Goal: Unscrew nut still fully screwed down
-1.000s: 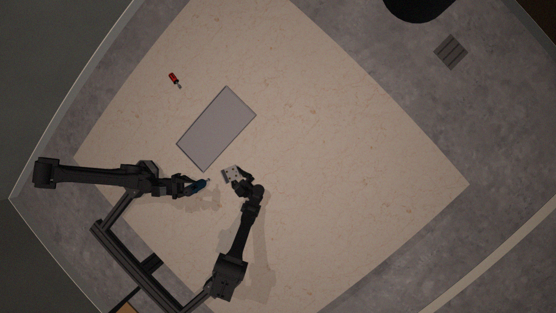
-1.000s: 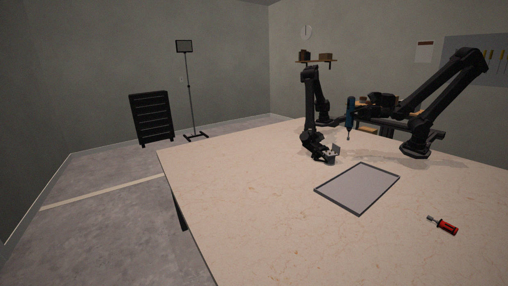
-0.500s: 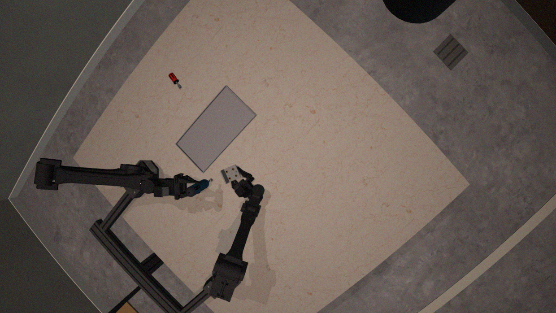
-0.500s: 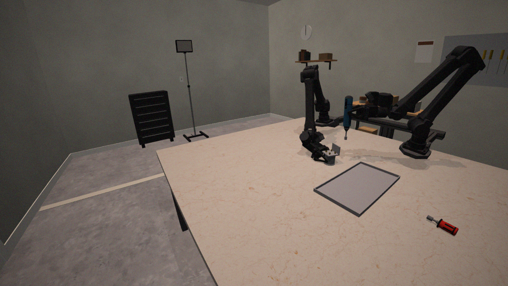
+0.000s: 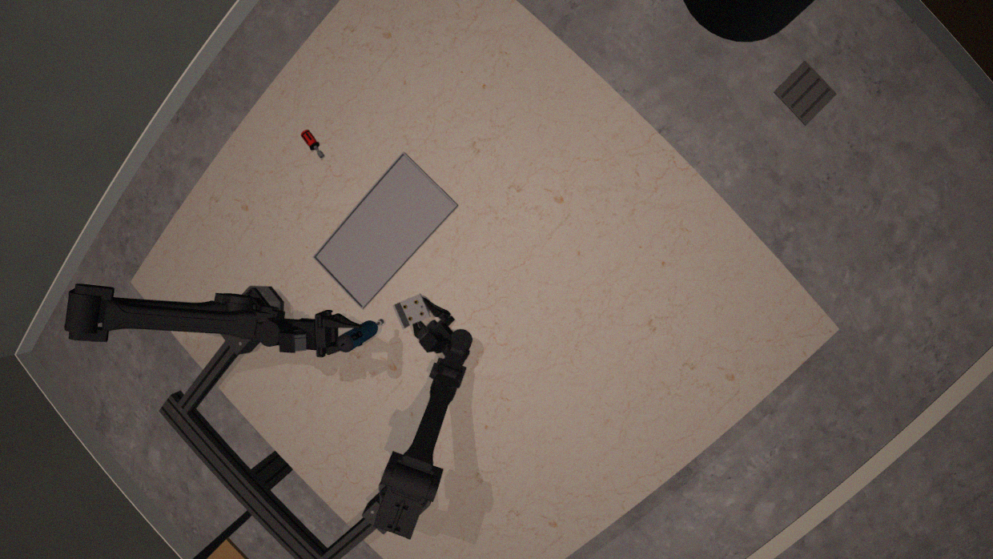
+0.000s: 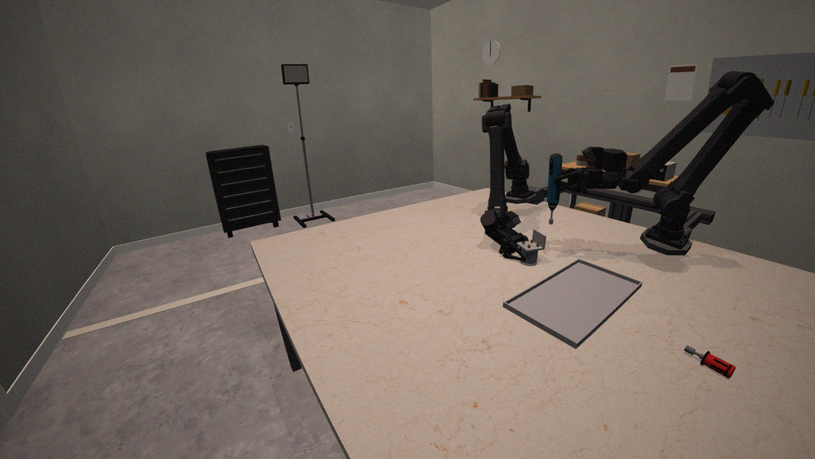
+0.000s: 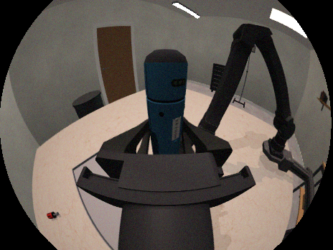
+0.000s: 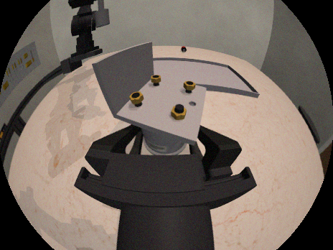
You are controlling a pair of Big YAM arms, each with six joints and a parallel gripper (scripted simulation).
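Inward from the arm-side edge of the table [image 5: 625,243] [image 6: 399,353] [image 7: 258,201] [image 8: 87,196], the right gripper [image 5: 432,319] [image 6: 516,254] [image 8: 165,123] is clasping the standing grey cylindrical joint module [image 6: 530,257] [image 8: 163,143], probably bracing it against twist; the left gripper [image 5: 348,334] [image 6: 557,181] [image 7: 165,123] is gripping the long dark-blue nut driver [image 5: 362,334] [image 6: 553,176] [image 7: 166,84] upright, socket down.

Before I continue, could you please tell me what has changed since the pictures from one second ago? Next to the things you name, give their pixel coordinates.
The left gripper [image 5: 351,335] [image 6: 556,181] [image 7: 165,123] has carried the electric nut driver [image 5: 359,334] [image 6: 554,177] [image 7: 166,90] slightly towards the bracket [image 5: 414,311] [image 6: 539,239] [image 8: 163,104]. Nothing was visibly taken hold of or let go. The right gripper [image 5: 420,314] [image 6: 521,256] [image 8: 165,123], bracket, tray [image 5: 386,230] [image 6: 541,326] [image 8: 244,79] and red-handled tool [image 5: 308,138] [image 6: 718,364] [image 7: 51,215] stayed as they were.
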